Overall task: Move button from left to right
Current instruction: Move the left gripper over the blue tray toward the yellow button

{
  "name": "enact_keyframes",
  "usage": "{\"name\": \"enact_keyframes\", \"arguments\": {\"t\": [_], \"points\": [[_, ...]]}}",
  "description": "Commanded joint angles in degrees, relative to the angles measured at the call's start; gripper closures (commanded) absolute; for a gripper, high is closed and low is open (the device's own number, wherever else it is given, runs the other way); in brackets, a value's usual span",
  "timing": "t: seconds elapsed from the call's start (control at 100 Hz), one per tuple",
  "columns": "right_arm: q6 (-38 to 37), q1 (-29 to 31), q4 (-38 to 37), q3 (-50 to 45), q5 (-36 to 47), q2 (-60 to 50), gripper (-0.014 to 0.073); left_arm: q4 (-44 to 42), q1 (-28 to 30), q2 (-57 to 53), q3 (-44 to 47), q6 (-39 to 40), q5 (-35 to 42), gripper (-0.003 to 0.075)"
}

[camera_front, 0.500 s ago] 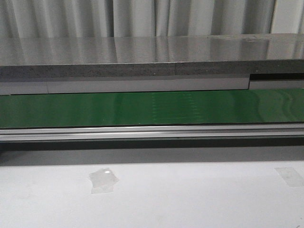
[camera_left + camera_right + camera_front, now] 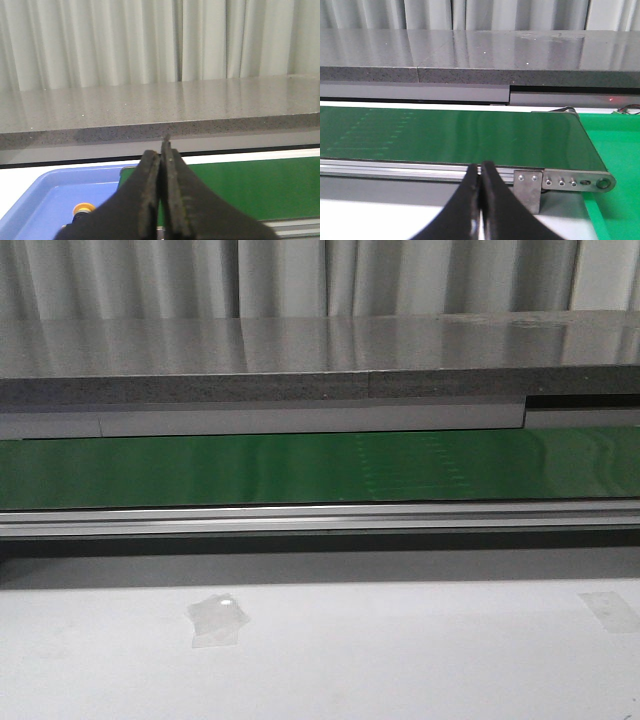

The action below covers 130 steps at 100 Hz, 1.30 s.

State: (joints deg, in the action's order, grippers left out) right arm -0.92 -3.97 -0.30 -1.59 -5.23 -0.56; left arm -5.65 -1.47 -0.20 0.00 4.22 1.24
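Note:
The button shows only in the left wrist view, as a round yellow-orange cap on a dark body, lying in a blue tray at the belt's left end. My left gripper is shut and empty, raised above the tray's edge, beside the button. My right gripper is shut and empty, in front of the belt's right end. The green belt runs across the front view with nothing on it. Neither gripper shows in the front view.
A grey stone shelf runs behind the belt. The belt has an aluminium rail along its front and a metal end bracket. A green surface lies past the belt's right end. Tape scraps lie on the white table.
A faint pattern on the belt has shifted to the right. Nothing else has changed in the front view.

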Motion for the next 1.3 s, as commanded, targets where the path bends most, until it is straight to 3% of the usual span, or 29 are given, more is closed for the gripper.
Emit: {"name": "enact_keyframes", "arguments": {"t": [0.0, 0.13, 0.49, 0.95, 1.09, 1.29], "points": [[0.11, -0.05, -0.43, 0.90, 4.29, -1.11, 0.0662, 0.08, 0.19, -1.98, 1.92, 0.68, 5.02, 0.0740], [0.11, -0.05, -0.43, 0.90, 4.29, -1.11, 0.0662, 0.93, 0.19, -1.98, -0.32, 0.68, 3.34, 0.0740], [0.11, -0.05, -0.43, 0.90, 4.29, -1.11, 0.0662, 3.23, 0.19, 4.23, -16.18, 0.68, -13.97, 0.0740], [0.11, -0.05, -0.43, 0.90, 4.29, -1.11, 0.0662, 3.23, 0.19, 29.85, -42.61, 0.68, -43.96, 0.0740], [0.11, -0.05, -0.43, 0.90, 4.29, -1.11, 0.0662, 3.39, 0.19, 37.09, -47.74, 0.68, -50.32, 0.0740], [0.11, -0.05, -0.43, 0.90, 4.29, -1.11, 0.0662, 4.40, 0.19, 42.85, -49.04, 0.68, -51.96, 0.0740]]}}
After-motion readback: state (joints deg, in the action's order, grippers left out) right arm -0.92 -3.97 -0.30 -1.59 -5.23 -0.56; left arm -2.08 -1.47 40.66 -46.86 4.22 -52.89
